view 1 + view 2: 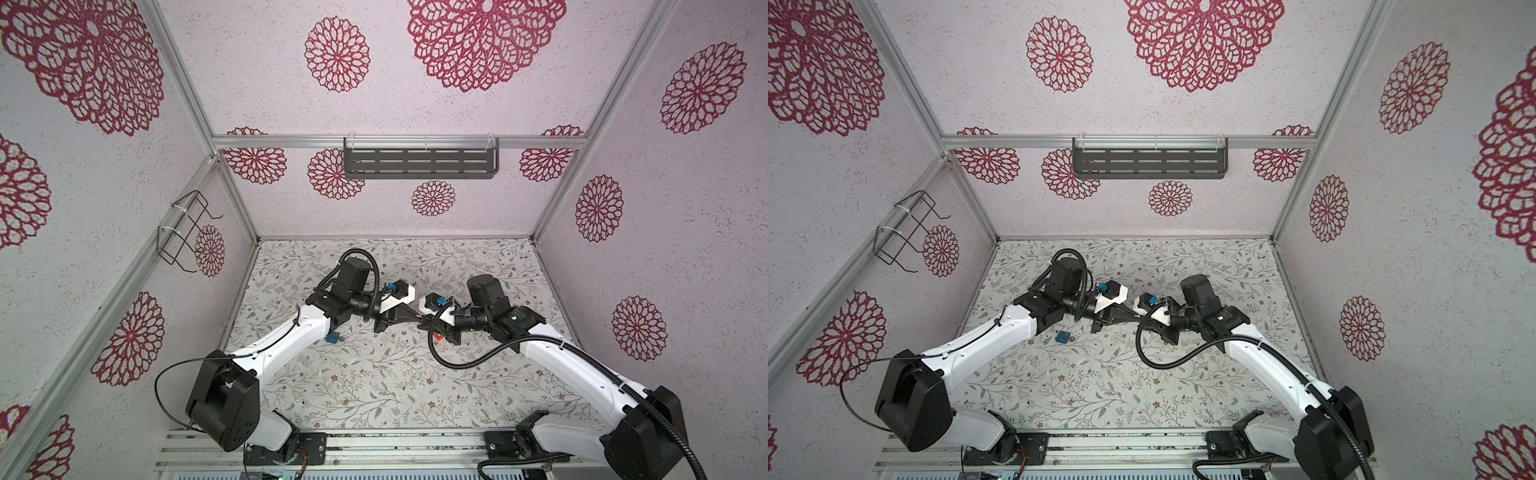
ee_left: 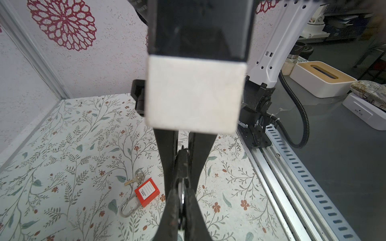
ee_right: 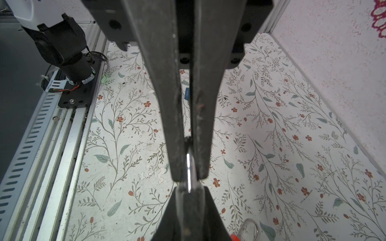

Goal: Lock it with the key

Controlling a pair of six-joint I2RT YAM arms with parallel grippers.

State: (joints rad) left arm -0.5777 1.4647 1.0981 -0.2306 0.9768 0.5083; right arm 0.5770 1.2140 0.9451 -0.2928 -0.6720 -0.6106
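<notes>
In both top views my left gripper [image 1: 417, 320] [image 1: 1133, 318] and right gripper [image 1: 428, 326] [image 1: 1143, 322] meet tip to tip above the middle of the table. Both are shut on one thin silver metal piece [image 3: 188, 167] [image 2: 182, 196]; seen edge-on, it looks like a key. A red padlock [image 2: 147, 191] with a long shackle lies on the table below, a brass-bladed key on a ring [image 2: 133, 180] beside its body. A blue padlock [image 1: 331, 337] [image 1: 1062, 336] lies by the left forearm.
Patterned walls close the cell on three sides. A dark slotted shelf [image 1: 419, 162] hangs on the back wall and a wire basket [image 1: 187, 232] on the left wall. The aluminium rail [image 1: 374, 444] with both arm bases runs along the front edge.
</notes>
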